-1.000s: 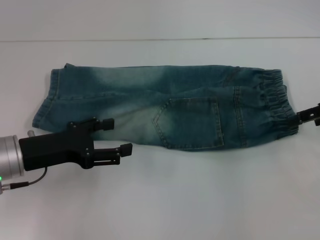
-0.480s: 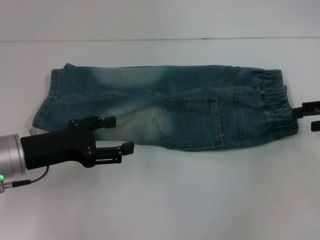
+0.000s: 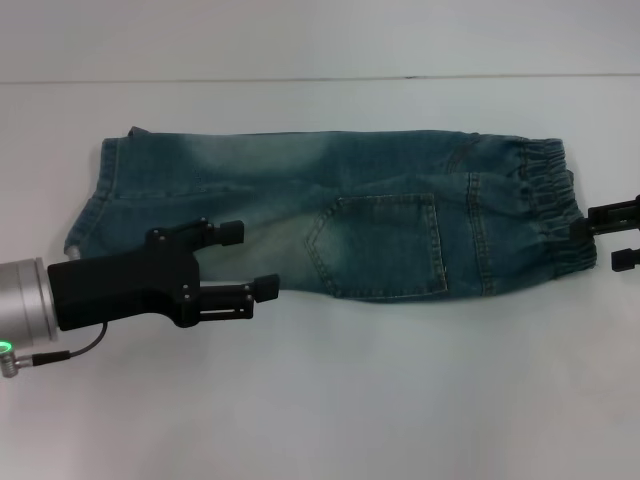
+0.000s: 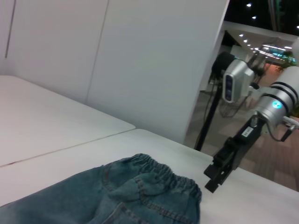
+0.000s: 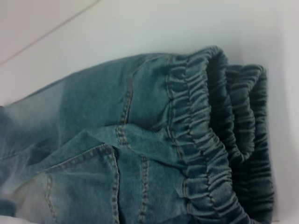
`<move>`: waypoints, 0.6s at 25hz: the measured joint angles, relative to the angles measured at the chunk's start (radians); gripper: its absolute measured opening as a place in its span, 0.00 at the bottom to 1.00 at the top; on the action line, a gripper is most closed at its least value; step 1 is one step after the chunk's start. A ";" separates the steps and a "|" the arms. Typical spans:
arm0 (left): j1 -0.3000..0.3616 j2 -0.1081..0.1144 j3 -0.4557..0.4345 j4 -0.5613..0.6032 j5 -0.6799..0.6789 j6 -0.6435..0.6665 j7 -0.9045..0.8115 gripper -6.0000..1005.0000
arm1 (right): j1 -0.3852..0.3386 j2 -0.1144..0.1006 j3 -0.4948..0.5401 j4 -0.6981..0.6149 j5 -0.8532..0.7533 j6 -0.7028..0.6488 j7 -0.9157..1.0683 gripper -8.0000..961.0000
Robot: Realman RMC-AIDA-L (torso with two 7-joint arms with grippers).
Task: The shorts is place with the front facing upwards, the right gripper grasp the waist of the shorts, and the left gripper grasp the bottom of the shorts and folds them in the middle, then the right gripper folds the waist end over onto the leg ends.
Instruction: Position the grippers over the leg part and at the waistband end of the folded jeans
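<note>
shorts (image 3: 330,215) laid flat, folded lengthwise, on white bench (image 3: 400,400) | left hand (image 3: 250,259) spread open over leg end, nothing held | right hand (image 3: 612,236) parted beside waistband, nothing gripped

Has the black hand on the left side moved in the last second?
Yes. The left hand has slid toward the waist end, farther over the shorts, which lie where they were.

A plain white counter (image 3: 400,400) carries faded blue denim shorts (image 3: 330,215), folded lengthwise and lying flat across it.
</note>
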 joint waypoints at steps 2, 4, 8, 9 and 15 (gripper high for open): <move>0.001 0.000 0.002 0.000 0.000 0.015 0.000 0.93 | 0.003 -0.006 -0.016 0.000 0.000 -0.001 0.024 0.95; 0.002 0.000 0.002 0.000 0.000 0.018 0.000 0.93 | 0.003 -0.008 -0.021 0.000 0.000 -0.001 0.030 0.95; 0.005 0.000 0.002 0.000 0.000 0.022 0.002 0.93 | 0.004 -0.014 -0.038 0.001 0.000 0.012 0.039 0.95; 0.005 0.000 0.002 -0.001 0.000 0.022 0.002 0.93 | 0.005 -0.015 -0.043 0.001 0.000 0.017 0.040 0.95; 0.007 0.000 0.002 -0.012 0.000 0.022 0.005 0.93 | 0.010 -0.002 -0.085 0.001 0.000 0.045 0.036 0.90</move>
